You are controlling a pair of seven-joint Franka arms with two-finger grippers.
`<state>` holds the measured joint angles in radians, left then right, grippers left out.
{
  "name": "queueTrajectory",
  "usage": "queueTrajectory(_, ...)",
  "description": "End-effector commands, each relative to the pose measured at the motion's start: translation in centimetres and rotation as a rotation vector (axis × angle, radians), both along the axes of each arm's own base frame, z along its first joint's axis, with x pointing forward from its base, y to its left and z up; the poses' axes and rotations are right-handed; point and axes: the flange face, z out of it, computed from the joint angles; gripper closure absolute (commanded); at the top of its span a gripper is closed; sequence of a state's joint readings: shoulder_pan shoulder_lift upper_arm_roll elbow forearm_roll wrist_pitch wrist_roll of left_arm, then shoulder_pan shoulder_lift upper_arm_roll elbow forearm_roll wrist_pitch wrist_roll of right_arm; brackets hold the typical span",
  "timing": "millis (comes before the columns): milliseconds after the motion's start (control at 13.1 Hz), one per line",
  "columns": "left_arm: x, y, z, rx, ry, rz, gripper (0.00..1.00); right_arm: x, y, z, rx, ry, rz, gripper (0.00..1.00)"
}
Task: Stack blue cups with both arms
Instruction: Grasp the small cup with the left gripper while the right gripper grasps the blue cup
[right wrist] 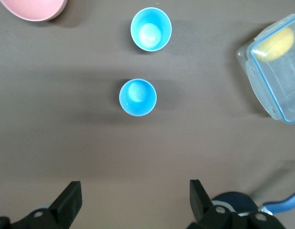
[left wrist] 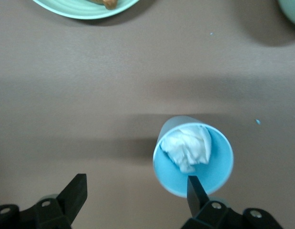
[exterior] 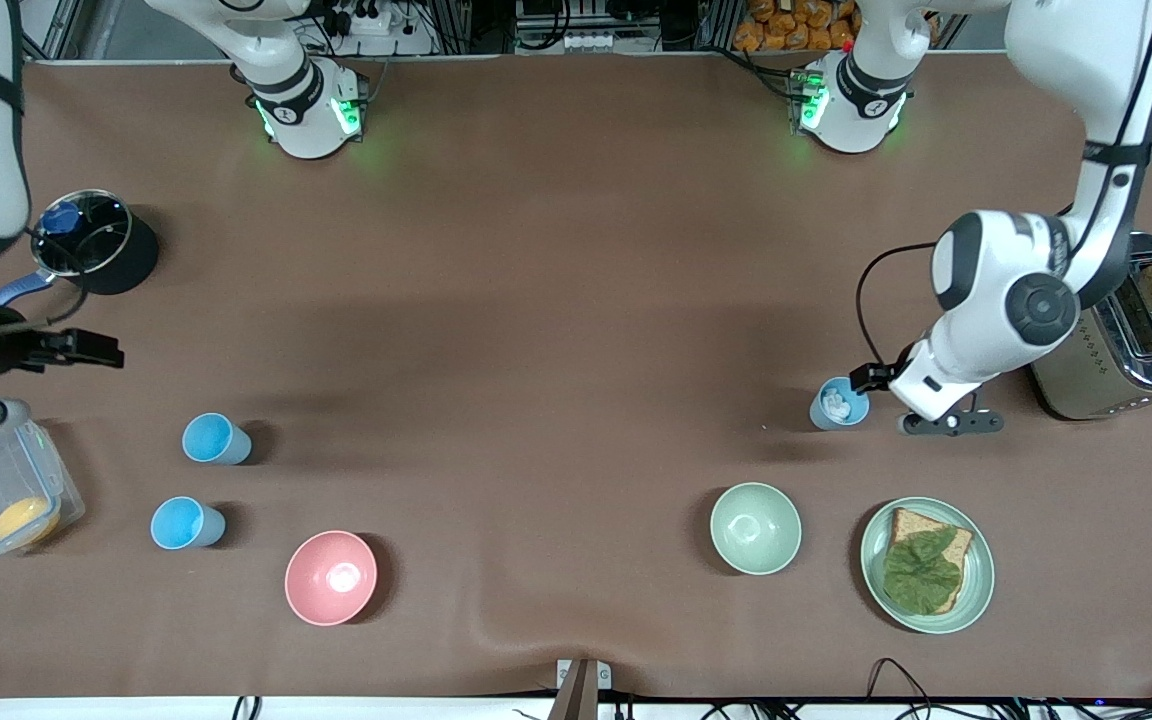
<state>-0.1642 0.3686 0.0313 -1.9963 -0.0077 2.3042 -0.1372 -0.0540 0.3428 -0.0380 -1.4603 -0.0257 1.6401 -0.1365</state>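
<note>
Two empty blue cups stand upright toward the right arm's end of the table, one (exterior: 216, 439) farther from the front camera than the other (exterior: 186, 523); both show in the right wrist view (right wrist: 137, 98) (right wrist: 151, 28). A third blue cup (exterior: 839, 404) holding a crumpled white wad stands toward the left arm's end. My left gripper (exterior: 886, 395) (left wrist: 136, 183) is open and higher than this cup (left wrist: 195, 157), off to one side; one fingertip (left wrist: 195, 188) overlaps its rim, and the cup is not between the jaws. My right gripper (exterior: 86, 348) (right wrist: 134, 186) is open and empty over bare table, apart from the two cups.
A black pot with a glass lid (exterior: 86, 240) and a clear plastic box (exterior: 1, 495) holding something yellow stand by the right gripper. A pink bowl (exterior: 330, 577), a pale green bowl (exterior: 755, 527), a plate (exterior: 976, 590) with bread and lettuce, and a toaster (exterior: 1086, 380) are also on the table.
</note>
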Motion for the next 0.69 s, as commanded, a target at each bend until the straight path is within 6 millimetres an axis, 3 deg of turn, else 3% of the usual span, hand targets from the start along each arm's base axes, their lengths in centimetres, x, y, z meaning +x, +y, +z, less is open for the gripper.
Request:
queueTrajectory(0,0.7,0.2,-2.7,0.002,-0.026,-0.024,0.17,2.6,-1.3,-7.3,-0.012,0.05,-0.008,0.0)
queueTrajectory(76,0.7,-0.2,-3.0,0.001,-0.022,-0.026,0.19,2.8,-1.5,-8.6,-0.012,0.038,-0.011,0.0)
queueTrajectory(153,0.7,-0.6,-3.2,-0.001,-0.022,-0.027,0.28,2.3,-1.4,-10.4,-0.012,0.049,-0.008,0.0)
queueTrajectory(229,0.7,-0.5,-4.0,0.0,-0.018,-0.025,0.52,1.7,-1.7,-12.0,-0.01,0.045,-0.013,0.0)
queueTrajectory(305,0.8,-0.1,-4.5,-0.002,-0.021,-0.015,0.84,1.2,-2.6,-13.4,-0.009,0.032,-0.025,0.0)
queueTrajectory(381,0.8,-0.1,-5.0,-0.003,-0.014,-0.009,1.0,0.8,-2.8,-14.9,-0.01,0.011,-0.026,0.0)
queueTrajectory(610,0.9,-0.9,-4.7,-0.005,-0.02,-0.015,1.0,-0.4,-3.3,-19.0,-0.013,-0.058,-0.032,0.0)
